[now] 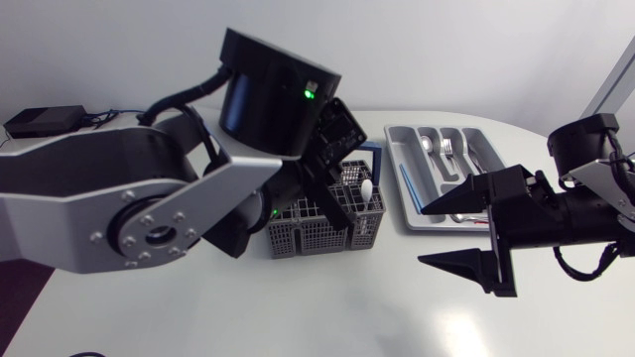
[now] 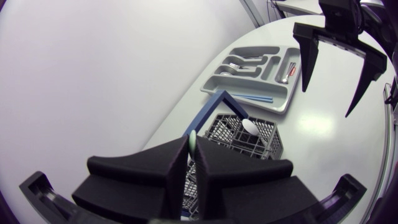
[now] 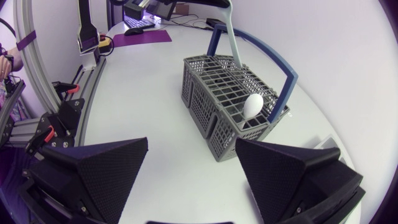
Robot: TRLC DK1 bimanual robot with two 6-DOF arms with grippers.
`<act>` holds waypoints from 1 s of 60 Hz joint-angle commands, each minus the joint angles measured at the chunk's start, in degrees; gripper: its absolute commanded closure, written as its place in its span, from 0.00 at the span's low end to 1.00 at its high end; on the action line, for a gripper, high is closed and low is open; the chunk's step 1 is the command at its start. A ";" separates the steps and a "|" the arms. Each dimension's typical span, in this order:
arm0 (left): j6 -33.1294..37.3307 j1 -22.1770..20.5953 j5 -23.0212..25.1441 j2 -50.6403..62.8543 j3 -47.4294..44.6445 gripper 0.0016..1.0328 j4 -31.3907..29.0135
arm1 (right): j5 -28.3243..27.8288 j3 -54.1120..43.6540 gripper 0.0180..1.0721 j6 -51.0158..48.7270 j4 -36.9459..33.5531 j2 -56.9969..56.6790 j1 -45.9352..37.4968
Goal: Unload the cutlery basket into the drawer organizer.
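Observation:
The grey wire cutlery basket [image 1: 319, 230] with a blue handle [image 1: 369, 151] stands mid-table. My left gripper [image 1: 343, 196] hangs over it, shut on the thin pale-green handle of a utensil [image 2: 193, 144] that rises out of the basket [image 2: 244, 138]. A white spoon [image 1: 365, 187] stands in a corner compartment, also seen from the left wrist [image 2: 250, 126] and the right wrist [image 3: 252, 104]. The grey drawer organizer [image 1: 409, 213] lies to the basket's right, with metal cutlery and a blue piece [image 1: 408, 187] in it. My right gripper [image 1: 483, 230] hovers open in front of the organizer, facing the basket [image 3: 231, 109].
A black box [image 1: 44, 120] with cables sits at the table's far left. My left arm's bulky links [image 1: 149, 198] cover the table's left half. Bare white tabletop [image 1: 347, 307] stretches in front of the basket.

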 commanded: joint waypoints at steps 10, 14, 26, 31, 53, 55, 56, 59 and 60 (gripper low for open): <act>-2.65 -0.85 0.57 -3.62 3.96 0.89 -2.00 | 0.58 1.35 0.04 7.60 5.67 -2.15 1.73; -6.87 0.03 3.74 -3.18 5.89 0.89 -4.64 | 4.09 -0.85 0.05 11.81 12.00 -4.44 4.28; -17.95 5.65 16.57 2.00 11.96 0.89 -10.09 | 20.27 -8.76 0.05 21.13 29.05 -12.17 16.67; -22.52 7.67 21.93 4.03 14.42 0.89 -12.02 | 22.73 -9.03 0.08 23.68 30.72 -12.61 19.31; -31.66 11.28 35.99 8.16 18.37 0.89 -14.83 | 30.11 -7.62 0.22 32.12 41.36 -8.92 22.12; -31.92 11.45 36.52 8.16 18.64 0.89 -15.01 | 30.29 -7.27 0.25 32.56 41.71 -8.30 22.12; -32.18 11.63 37.14 8.16 18.81 0.89 -15.10 | 30.46 -7.09 0.28 32.91 42.06 -7.95 22.12; -32.62 11.80 38.10 8.25 18.99 0.89 -15.27 | 30.55 -6.92 0.37 33.44 43.03 -7.16 22.12; -32.62 11.80 38.46 8.25 19.25 0.89 -15.54 | 30.90 -6.83 0.40 33.70 43.56 -6.90 22.12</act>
